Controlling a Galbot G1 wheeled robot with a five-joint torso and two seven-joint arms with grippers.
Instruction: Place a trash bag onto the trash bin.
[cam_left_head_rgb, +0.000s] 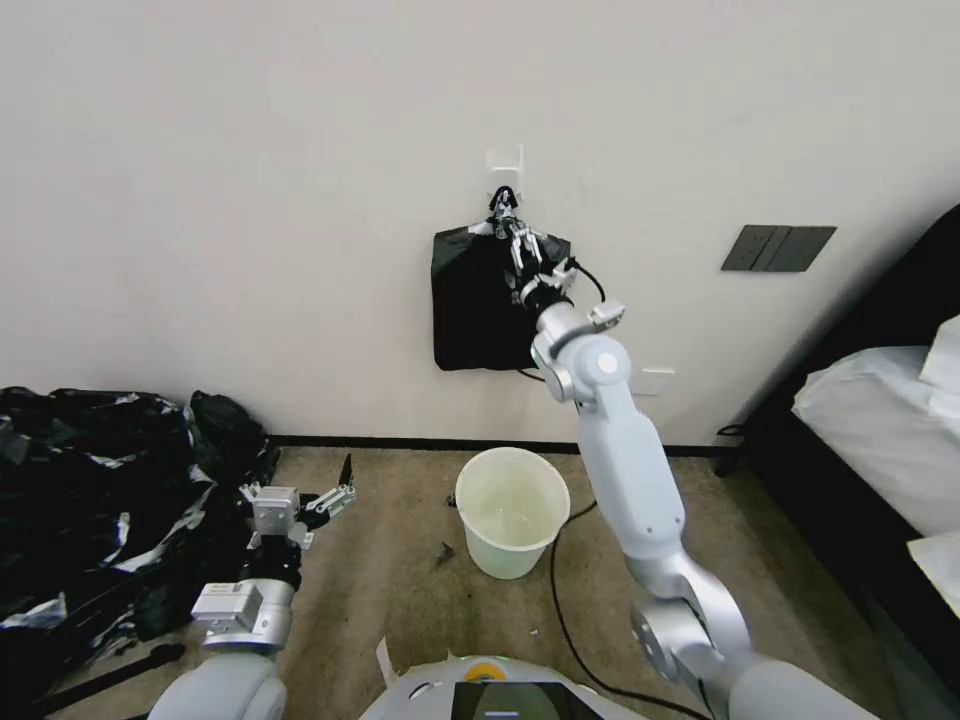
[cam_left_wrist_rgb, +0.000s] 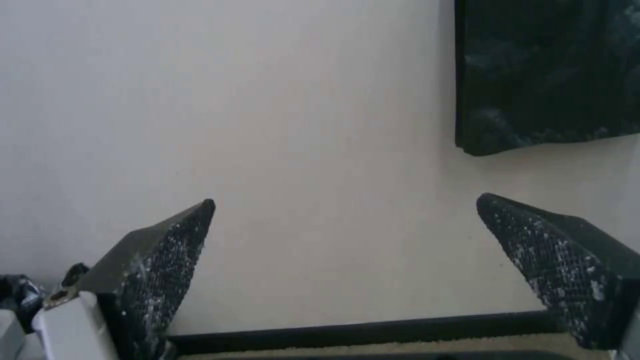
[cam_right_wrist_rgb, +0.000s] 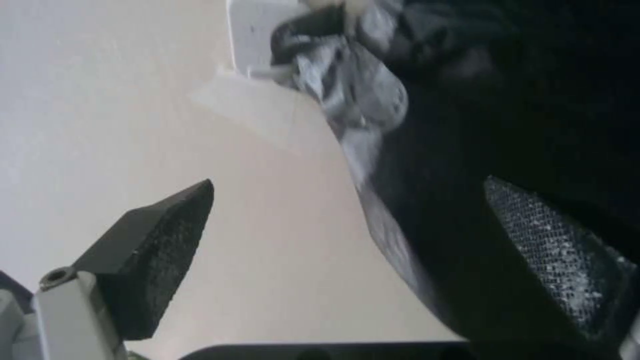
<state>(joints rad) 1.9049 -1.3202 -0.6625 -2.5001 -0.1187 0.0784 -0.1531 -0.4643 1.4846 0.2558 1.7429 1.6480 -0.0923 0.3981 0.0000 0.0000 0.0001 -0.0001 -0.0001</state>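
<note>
white tapered trash bin (cam_left_head_rgb: 511, 511) (greenish inside)

One white trash bin (cam_left_head_rgb: 511, 511) stands on the carpet below one hanging stack of black bags (cam_left_head_rgb: 478, 305). Left of the bin: one heap of black plastic (cam_left_head_rgb: 95, 490). Two grippers, two wall plates (cam_left_head_rgb: 778, 248)

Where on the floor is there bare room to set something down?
Bare carpet lies between the left gripper and the trash bin, and right of the bin toward the bed, though a black cable crosses there. The far left is crowded by a heap of black plastic.
</note>
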